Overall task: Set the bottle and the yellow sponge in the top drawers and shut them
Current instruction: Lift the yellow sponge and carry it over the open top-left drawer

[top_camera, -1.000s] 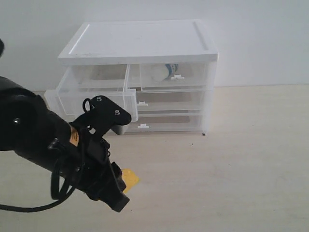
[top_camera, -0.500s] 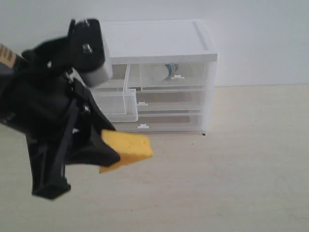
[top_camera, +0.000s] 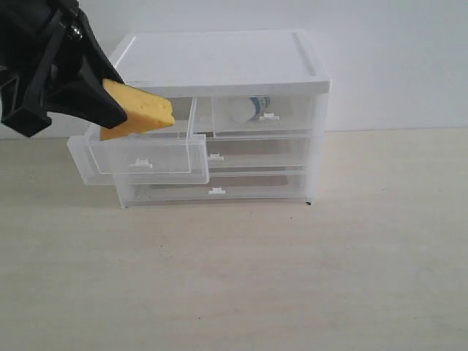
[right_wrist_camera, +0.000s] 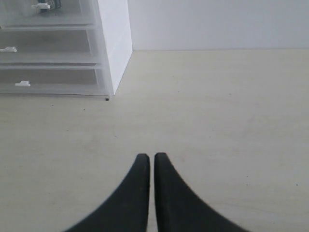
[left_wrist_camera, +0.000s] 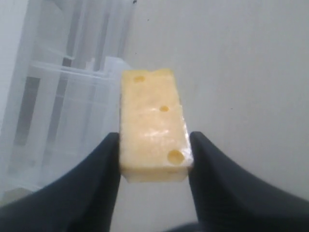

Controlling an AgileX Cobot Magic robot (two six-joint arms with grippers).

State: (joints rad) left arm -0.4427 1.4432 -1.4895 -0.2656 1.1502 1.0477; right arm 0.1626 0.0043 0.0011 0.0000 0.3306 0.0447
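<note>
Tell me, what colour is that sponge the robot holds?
The yellow sponge is pale yellow with small holes; left wrist view shows it best.

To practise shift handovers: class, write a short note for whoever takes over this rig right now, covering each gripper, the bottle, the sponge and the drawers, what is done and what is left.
The left gripper is shut on the yellow sponge, held up by the open top left drawer, not yet in it.
The right gripper is shut, empty, low over the table.
Done: the bottle is inside the top right drawer, which is closed.
Left: drop the sponge in the open drawer and push it shut.
</note>
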